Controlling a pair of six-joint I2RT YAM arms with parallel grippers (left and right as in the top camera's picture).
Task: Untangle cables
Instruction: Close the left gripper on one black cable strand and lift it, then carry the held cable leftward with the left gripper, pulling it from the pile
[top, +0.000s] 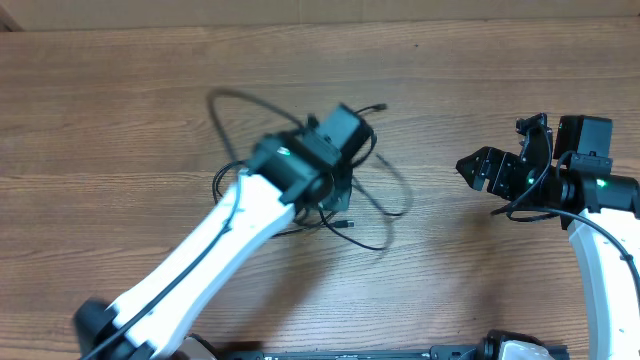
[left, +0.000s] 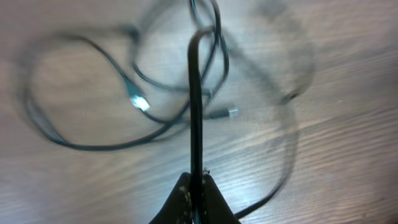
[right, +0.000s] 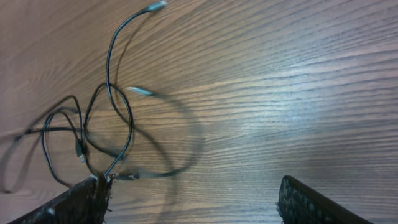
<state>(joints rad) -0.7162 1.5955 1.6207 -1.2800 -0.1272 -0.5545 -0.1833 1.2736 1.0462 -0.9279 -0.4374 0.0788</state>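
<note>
The thin black cables (top: 385, 190) lie in a tangle of loops on the wooden table (top: 120, 90) at the middle. My left gripper (top: 336, 193) is over the tangle. In the left wrist view it (left: 196, 186) is shut on one cable (left: 196, 93), which runs straight up from the jaws. Beneath it lie loops with a greenish plug (left: 140, 103) and a silvery plug (left: 231, 112). My right gripper (top: 476, 168) is open and empty to the right of the tangle. In the right wrist view its fingers (right: 193, 202) are wide apart, with the cables (right: 118, 112) ahead at the left.
One cable end with a plug (top: 379, 107) points to the far right of the tangle, and it also shows in the right wrist view (right: 155, 6). Another plug (top: 345, 226) lies at the near side. The table's far edge (top: 300, 24) runs along the top.
</note>
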